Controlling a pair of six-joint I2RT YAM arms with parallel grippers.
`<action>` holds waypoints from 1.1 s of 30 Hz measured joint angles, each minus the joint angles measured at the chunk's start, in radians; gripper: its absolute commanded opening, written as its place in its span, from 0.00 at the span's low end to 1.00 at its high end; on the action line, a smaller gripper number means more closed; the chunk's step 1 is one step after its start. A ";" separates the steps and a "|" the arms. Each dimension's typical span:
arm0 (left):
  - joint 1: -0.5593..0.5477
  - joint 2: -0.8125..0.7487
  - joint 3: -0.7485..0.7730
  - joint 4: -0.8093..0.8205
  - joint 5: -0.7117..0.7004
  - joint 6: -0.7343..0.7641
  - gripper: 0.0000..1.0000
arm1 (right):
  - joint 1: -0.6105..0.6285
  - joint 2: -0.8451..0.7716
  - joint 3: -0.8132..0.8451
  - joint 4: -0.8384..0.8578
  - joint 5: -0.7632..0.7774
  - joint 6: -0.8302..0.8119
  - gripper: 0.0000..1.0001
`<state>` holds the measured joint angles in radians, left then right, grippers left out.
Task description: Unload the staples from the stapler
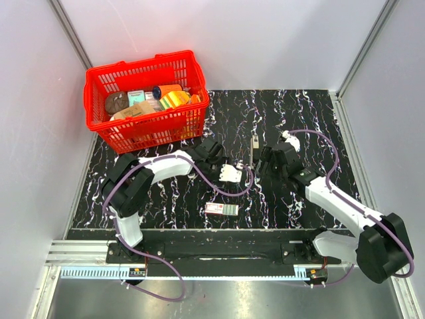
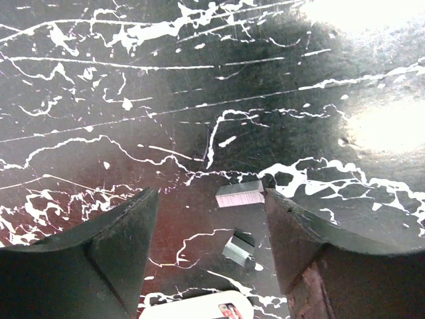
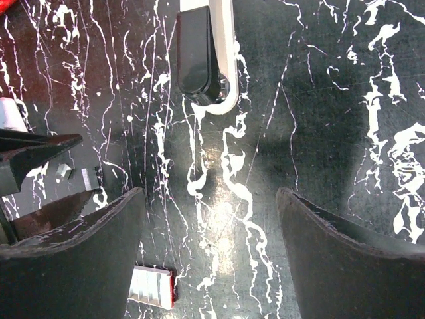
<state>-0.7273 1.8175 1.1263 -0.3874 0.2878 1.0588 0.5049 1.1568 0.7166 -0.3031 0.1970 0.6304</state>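
The stapler [image 3: 206, 56], slim, white with a black top, lies on the black marbled table just beyond my right gripper [image 3: 206, 193], which is open and empty. From above, the stapler [image 1: 254, 147] lies between the two arms' grippers. Two short silver pieces of staples lie on the table. The longer piece [image 2: 240, 194] rests by my left gripper's right fingertip [image 2: 275, 199]; the smaller piece [image 2: 239, 248] lies between the fingers. My left gripper [image 2: 209, 196] is open over them and holds nothing. The staples [image 3: 66, 171] also show in the right wrist view.
A red basket [image 1: 99, 126] full of items stands at the back left. A flat white-and-red box [image 1: 221, 209] lies near the front edge, also visible as the box [image 3: 153, 287]. A white rounded object [image 2: 199, 306] with a red mark lies under my left gripper.
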 measured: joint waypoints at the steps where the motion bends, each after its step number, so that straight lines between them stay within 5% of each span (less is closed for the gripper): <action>1: -0.001 0.003 0.005 0.000 0.000 0.001 0.70 | -0.002 -0.002 -0.003 -0.002 0.000 0.000 0.84; 33: 0.035 0.156 0.216 -0.058 0.004 -0.109 0.65 | -0.017 -0.018 -0.015 -0.010 -0.008 -0.001 0.73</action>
<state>-0.6922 1.9736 1.3426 -0.4454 0.2916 0.9493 0.4877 1.1389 0.7017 -0.3130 0.1886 0.6292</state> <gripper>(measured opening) 0.643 0.737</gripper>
